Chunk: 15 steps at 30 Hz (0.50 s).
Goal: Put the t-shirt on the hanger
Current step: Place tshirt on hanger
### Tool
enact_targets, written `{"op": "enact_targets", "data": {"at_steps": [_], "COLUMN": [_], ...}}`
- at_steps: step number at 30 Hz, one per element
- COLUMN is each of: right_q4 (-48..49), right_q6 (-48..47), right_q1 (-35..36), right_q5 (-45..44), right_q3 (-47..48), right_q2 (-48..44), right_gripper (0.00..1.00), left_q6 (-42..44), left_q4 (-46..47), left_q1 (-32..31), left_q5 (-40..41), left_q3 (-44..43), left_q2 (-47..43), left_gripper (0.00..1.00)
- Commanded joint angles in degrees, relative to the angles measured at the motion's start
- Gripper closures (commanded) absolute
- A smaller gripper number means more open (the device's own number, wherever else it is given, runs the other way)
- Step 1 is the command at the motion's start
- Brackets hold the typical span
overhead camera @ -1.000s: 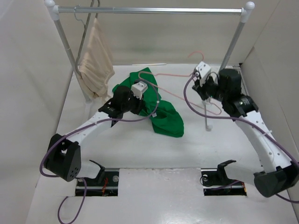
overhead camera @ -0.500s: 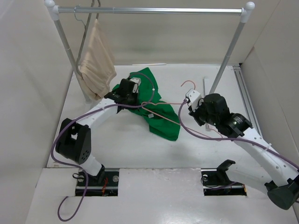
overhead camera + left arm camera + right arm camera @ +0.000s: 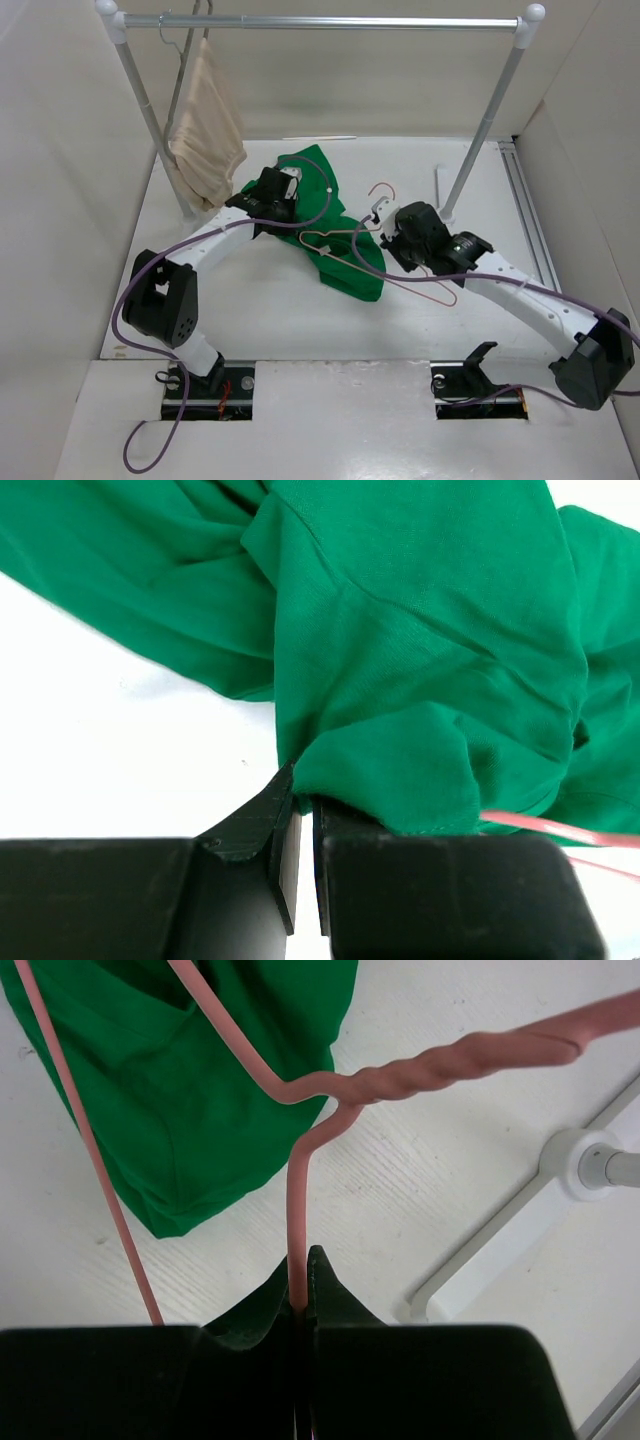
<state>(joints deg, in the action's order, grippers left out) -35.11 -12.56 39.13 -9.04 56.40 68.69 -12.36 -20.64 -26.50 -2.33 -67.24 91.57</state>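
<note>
The bright green t-shirt [image 3: 340, 255] lies crumpled on the white table at centre. My left gripper [image 3: 284, 204] is at its upper left part, shut on a fold of the fabric [image 3: 420, 630]; the jaws [image 3: 305, 800] stand nearly together with cloth at their tips. My right gripper [image 3: 388, 232] is just right of the shirt, shut on the pale pink wire hanger [image 3: 330, 239] below its twisted neck [image 3: 420, 1065]. The hanger's left arm reaches over the shirt [image 3: 190, 1100], and its hook [image 3: 381, 189] points to the back. A bit of pink wire shows in the left wrist view [image 3: 560, 830].
A metal clothes rack [image 3: 340, 21] spans the back. A beige cloth [image 3: 205, 120] hangs on a grey hanger at its left end. The rack's right post [image 3: 485, 125] and foot [image 3: 590, 1160] stand close behind my right gripper. Walls close both sides.
My right arm has swung left and nearer with the hanger, bringing its left arm lower over the shirt. My left gripper went to the shirt's upper part and has since come down a little.
</note>
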Motion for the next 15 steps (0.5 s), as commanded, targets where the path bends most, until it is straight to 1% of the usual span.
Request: {"op": "enact_targets", "data": {"at_steps": [1, 4, 6, 9, 11, 13, 15], "right_q4": [5.1, 4.6, 5.5, 6.5, 6.5, 6.5, 7.6], "right_q6": [1.1, 3.6, 4.6, 5.3, 5.3, 5.3, 4.7], "right_q1": [0.7, 1.7, 1.7, 3.1, 3.8, 4.9, 4.9], "right_q5": [-1.9, -6.5, -7.9, -10.5, -12.1, -12.1, -11.6], "right_q3": [2.8, 3.4, 3.9, 5.6, 7.9, 9.9, 11.0], "right_q2": [0.1, 0.7, 0.7, 3.6, 5.4, 7.6, 8.4], "right_gripper": [1.00, 1.00, 1.00, 1.00, 1.00, 1.00, 1.00], "left_q6": [0.2, 0.8, 1.4, 3.3, 4.5, 6.5, 7.1], "left_q4": [-0.8, -0.8, -0.8, -0.8, -0.8, -1.3, -1.3], "left_q1": [0.1, 0.1, 0.1, 0.1, -1.2, -2.0, -2.0], "left_q5": [-0.4, -2.0, -3.1, -5.2, -5.9, -7.4, -11.2], "left_q3": [-2.2, -2.2, -2.2, -3.8, -4.9, -6.8, -8.0], "left_q2": [-0.9, -0.9, -0.9, -0.3, -0.3, -0.3, -0.3], "left_gripper": [1.00, 1.00, 1.00, 1.00, 1.00, 1.00, 1.00]}}
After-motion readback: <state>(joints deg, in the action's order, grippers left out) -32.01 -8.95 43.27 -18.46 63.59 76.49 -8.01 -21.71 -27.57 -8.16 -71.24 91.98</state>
